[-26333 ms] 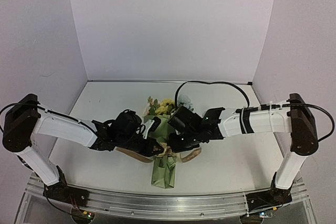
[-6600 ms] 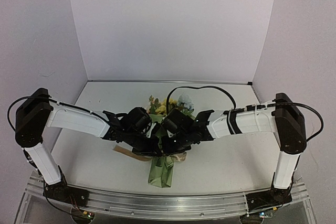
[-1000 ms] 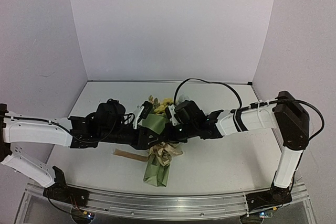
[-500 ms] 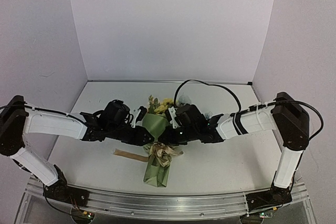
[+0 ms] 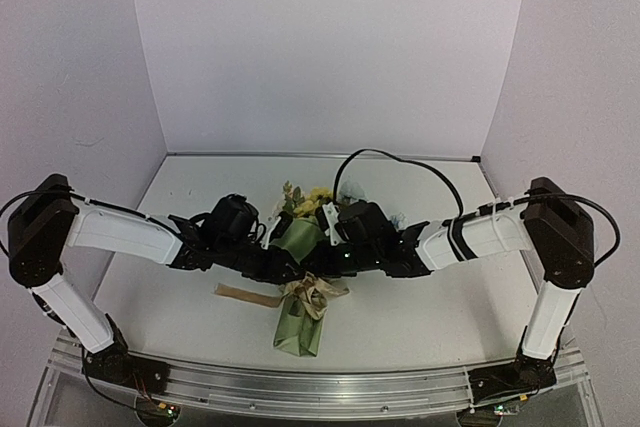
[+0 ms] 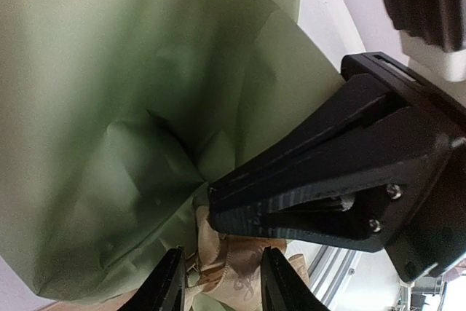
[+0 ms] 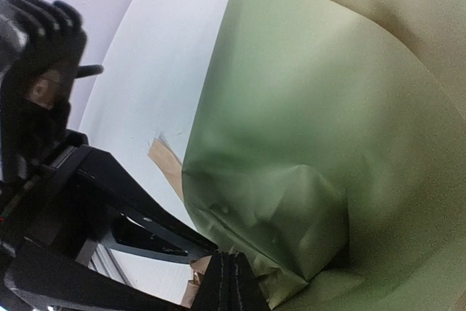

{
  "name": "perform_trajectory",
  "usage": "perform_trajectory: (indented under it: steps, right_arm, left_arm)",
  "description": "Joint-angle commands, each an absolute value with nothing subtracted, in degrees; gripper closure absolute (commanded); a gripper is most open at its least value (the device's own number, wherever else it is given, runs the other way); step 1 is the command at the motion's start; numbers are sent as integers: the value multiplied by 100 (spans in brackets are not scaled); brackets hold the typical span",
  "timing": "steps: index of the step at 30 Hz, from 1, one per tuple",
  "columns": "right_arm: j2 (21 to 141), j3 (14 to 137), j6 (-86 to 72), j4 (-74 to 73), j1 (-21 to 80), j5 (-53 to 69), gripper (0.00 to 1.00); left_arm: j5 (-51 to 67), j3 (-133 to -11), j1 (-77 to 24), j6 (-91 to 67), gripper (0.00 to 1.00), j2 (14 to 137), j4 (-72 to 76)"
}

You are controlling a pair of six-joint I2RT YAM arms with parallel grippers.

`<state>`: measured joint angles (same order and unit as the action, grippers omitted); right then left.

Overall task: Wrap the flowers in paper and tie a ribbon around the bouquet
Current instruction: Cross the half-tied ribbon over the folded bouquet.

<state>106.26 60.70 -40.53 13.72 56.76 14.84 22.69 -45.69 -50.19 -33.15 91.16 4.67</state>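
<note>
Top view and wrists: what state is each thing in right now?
Paper: wrapped in a cone, creased, cinched at the neck.
Flowers: inside the cone, blooms out the far end.
Ribbon: bowed round the neck, one tail trailing left.
Left gripper: jaws apart, ribbon between; grip unclear.
Right gripper: shut, tip at the neck.

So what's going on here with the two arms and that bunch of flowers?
Both arms are working at the bouquet, yellow and pale blue flowers in an olive-green paper cone. A glossy tan ribbon is already tied in a bow around its lower part. The left gripper straddles that bow with jaws apart; the right gripper is shut beside it, at the paper's edge.
</note>
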Motion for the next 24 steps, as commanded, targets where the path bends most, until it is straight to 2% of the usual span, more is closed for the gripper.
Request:
perform_trajectory:
  steps: [1,10,19,24]
  right_arm:
    - [10305,6037,-4030,1644,5718,1358,100]
    - [10362,6092,-4054,1668,5724,1391,100]
    - [10369,6083,-4038,1670,5732,1416,100]
    - [10385,6099,-4050,1670,5748,1402,100]
  left_arm:
    - [2297,-4870,-5030,-3290,65,9262,450]
    - [1860,-4744,-5228,-3207,64,9085,126]
    - [1951,-4550,-5126,-3275,55,8273,428]
    - [1823,-4549,-5060,-3283,56,8257,388]
